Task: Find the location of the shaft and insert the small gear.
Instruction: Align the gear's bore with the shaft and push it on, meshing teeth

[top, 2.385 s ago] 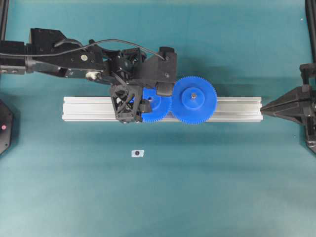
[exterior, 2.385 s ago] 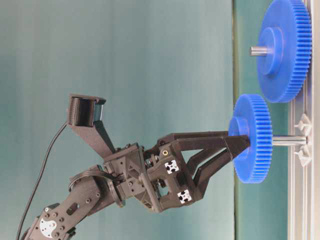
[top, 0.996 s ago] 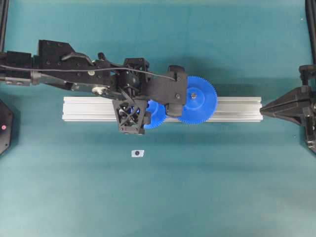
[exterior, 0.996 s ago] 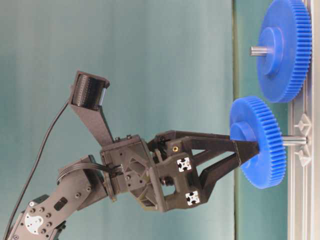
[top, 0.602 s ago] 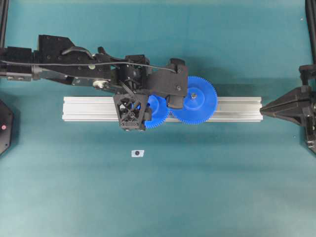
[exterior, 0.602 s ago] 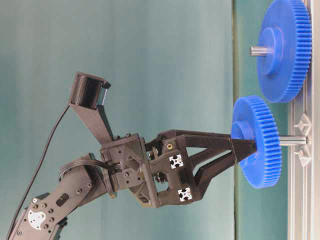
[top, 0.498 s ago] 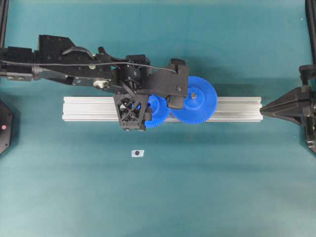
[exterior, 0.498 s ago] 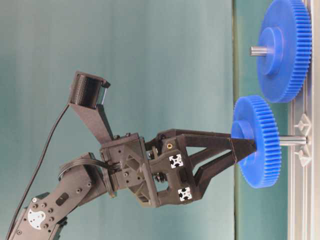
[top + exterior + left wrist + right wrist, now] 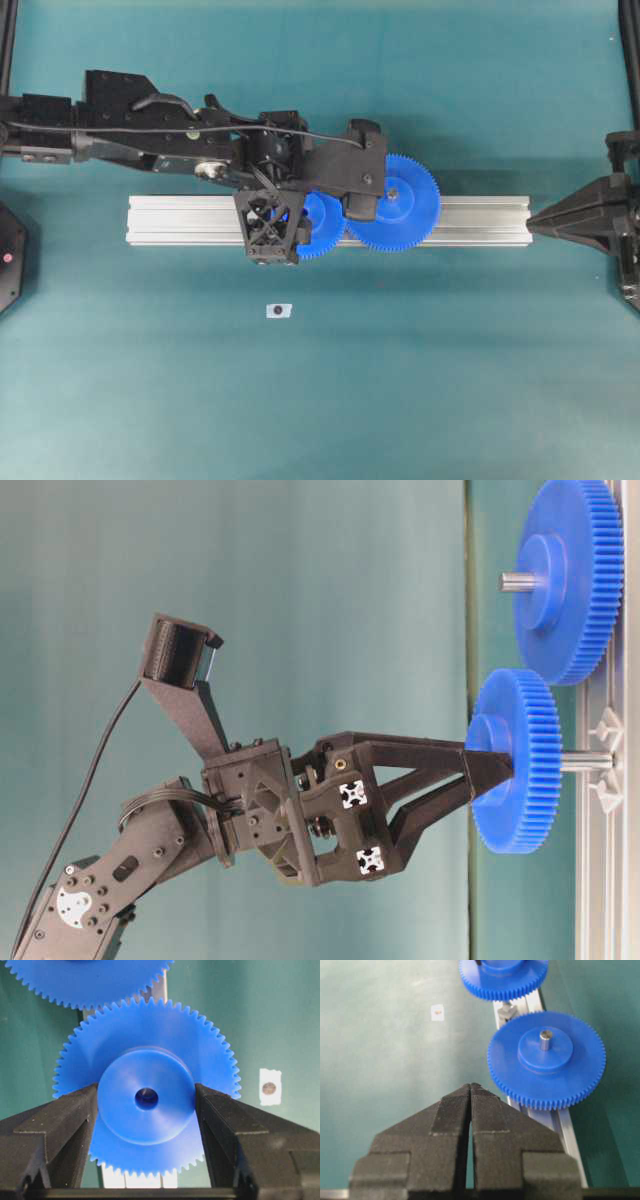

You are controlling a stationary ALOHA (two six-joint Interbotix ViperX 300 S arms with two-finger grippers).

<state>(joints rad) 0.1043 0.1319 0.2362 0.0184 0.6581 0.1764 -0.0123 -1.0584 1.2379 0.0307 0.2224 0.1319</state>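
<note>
My left gripper (image 9: 146, 1101) is shut on the raised hub of the small gear (image 9: 150, 1035), one finger on each side. The table-level view shows the small gear (image 9: 517, 765) standing square on the shaft (image 9: 586, 763). That thin grey pin runs from the gear's back to the rail. From overhead, the left gripper (image 9: 292, 222) covers most of the small gear (image 9: 322, 232). The hub's centre hole looks dark in the left wrist view. My right gripper (image 9: 471, 1088) is shut on nothing and sits at the right end of the rail (image 9: 537, 218).
The larger blue gear (image 9: 400, 205) sits on its own pin (image 9: 546, 1039) on the aluminium rail (image 9: 180, 220), its teeth beside the small gear's. A small white sticker with a dark dot (image 9: 278, 311) lies on the teal table in front of the rail.
The small gear was tilted on the shaft and now stands straighter. The left wrist has shifted slightly with it. The grip on the hub is unchanged, and the right arm has not moved.
</note>
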